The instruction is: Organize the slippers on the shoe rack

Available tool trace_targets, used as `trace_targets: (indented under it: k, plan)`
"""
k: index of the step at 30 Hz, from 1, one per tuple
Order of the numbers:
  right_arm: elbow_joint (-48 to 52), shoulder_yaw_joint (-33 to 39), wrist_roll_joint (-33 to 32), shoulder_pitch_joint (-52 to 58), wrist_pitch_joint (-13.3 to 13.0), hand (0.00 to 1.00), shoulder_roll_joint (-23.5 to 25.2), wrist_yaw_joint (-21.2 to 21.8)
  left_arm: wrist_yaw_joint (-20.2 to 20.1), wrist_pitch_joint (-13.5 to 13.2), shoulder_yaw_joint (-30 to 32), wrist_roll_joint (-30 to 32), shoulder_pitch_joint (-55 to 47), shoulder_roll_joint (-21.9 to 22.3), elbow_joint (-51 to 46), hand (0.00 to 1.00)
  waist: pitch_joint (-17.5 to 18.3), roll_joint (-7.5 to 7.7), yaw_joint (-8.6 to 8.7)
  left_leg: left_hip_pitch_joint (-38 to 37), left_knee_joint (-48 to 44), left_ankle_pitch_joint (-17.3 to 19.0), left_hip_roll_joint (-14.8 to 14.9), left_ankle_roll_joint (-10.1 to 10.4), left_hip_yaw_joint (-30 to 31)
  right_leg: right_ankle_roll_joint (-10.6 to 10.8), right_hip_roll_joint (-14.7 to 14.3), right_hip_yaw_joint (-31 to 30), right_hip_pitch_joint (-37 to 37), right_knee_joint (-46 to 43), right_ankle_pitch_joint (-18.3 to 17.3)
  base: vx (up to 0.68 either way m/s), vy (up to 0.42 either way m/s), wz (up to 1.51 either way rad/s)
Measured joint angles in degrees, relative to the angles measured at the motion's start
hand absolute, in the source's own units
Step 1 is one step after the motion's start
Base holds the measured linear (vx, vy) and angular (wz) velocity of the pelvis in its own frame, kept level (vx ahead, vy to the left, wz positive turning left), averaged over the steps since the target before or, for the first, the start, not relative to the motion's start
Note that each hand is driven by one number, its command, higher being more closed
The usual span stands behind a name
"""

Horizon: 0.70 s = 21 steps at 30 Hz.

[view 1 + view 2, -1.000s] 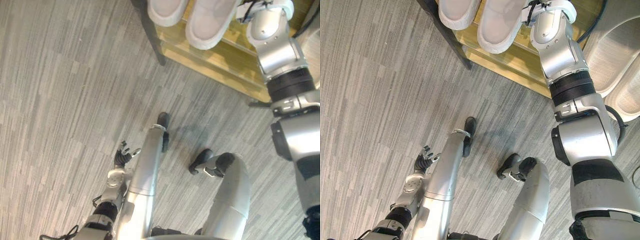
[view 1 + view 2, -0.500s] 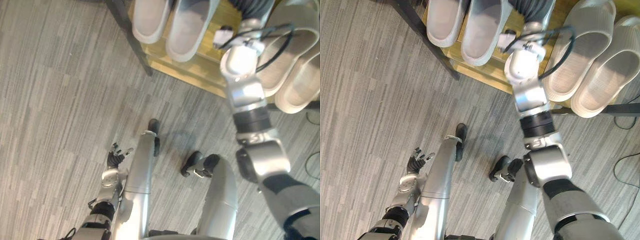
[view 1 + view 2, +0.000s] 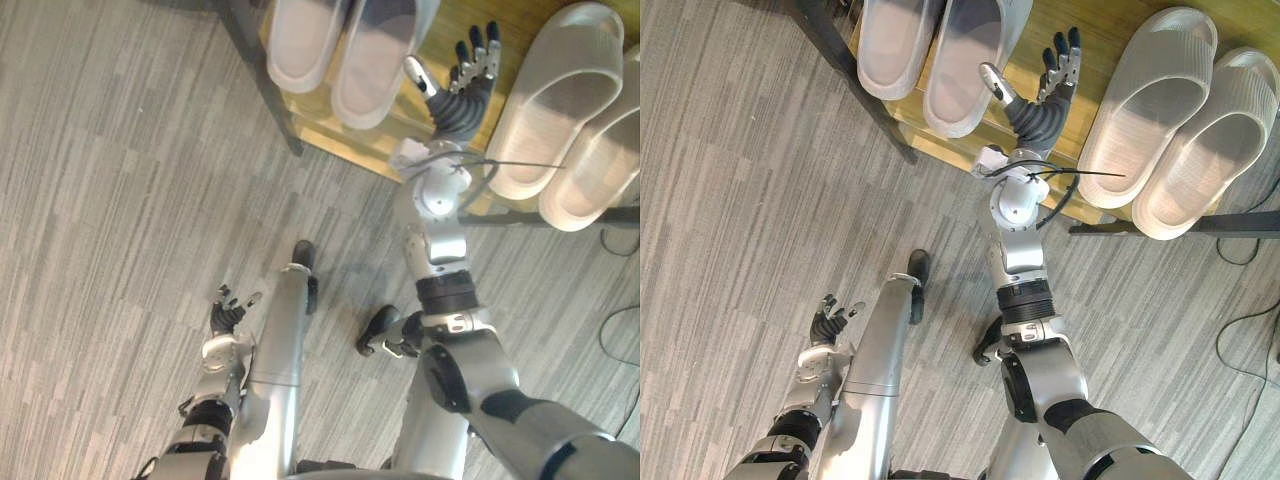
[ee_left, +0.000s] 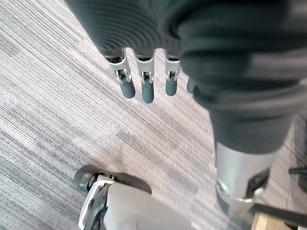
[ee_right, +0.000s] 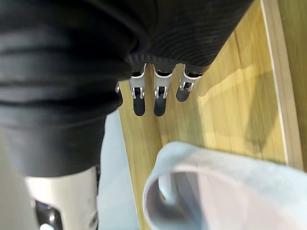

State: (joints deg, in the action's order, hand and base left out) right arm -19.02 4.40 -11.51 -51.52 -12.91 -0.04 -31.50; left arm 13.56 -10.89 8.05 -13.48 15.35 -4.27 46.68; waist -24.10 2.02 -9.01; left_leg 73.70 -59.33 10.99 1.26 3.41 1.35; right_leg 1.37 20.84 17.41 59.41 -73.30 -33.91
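Note:
Two pairs of pale grey slippers lie on the wooden shoe rack (image 3: pixel 350 150). One pair (image 3: pixel 305 40) (image 3: pixel 372 55) sits at the rack's left end, the other (image 3: pixel 555 95) (image 3: pixel 600 165) at the right. My right hand (image 3: pixel 462 90) hovers over the bare wood between the pairs, open with fingers spread and holding nothing. In the right wrist view its straight fingers (image 5: pixel 154 98) point along the shelf beside a slipper's rim (image 5: pixel 216 191). My left hand (image 3: pixel 228 315) hangs low over the floor, open and empty.
A dark metal leg (image 3: pixel 262 70) stands at the rack's left front corner. Grey striped carpet (image 3: pixel 120 200) covers the floor in front of the rack and to its left.
The camera has shifted. My right arm has drawn back from deep in the rack, and its open hand now shows between the two pairs. The left hand has stayed low.

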Motion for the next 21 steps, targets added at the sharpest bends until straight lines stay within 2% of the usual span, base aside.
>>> trace_targets:
  k: [3,11,14,21]
  plan:
    - [-1.81,-0.21,-2.50,0.16,-0.15,0.00,0.03,1.33,0.06,0.15,0.00,0.00,0.71,0.17,0.14,0.00,0.00,-0.01,-0.41,0.02,0.00,0.05,0.14,0.06,0.10,-0.02,-0.31,0.04,-0.03,0.15,0.00,0.03,-0.031,-0.01]
    - [-4.14,-0.78,-11.07,-0.28,-2.54,0.00,-0.09,6.83,-0.17,0.32,1.51,-2.54,2.96,1.04,0.72,0.00,1.01,-0.04,-0.79,0.43,-0.08,0.21,0.16,0.27,0.71,-0.12,-0.54,0.75,-0.29,0.46,-0.01,0.02,-0.012,0.01]
    - [-5.05,-1.20,-13.60,-0.61,-2.56,0.00,-0.18,8.14,-0.27,0.31,1.56,-2.55,2.98,1.18,1.31,0.00,1.69,-0.03,-0.95,0.51,-0.08,0.24,0.15,0.32,0.79,-0.14,-0.54,0.86,-0.29,0.49,-0.02,0.04,-0.022,0.01]
    - [-8.07,-3.08,-15.71,-2.57,-2.90,0.00,-0.56,9.27,-0.43,0.23,1.59,-2.68,2.99,1.78,1.33,0.00,2.23,-0.12,-2.05,0.86,-0.23,0.28,0.12,0.41,1.08,-0.54,-0.51,1.29,-0.29,0.41,-0.23,0.01,-0.006,0.00]
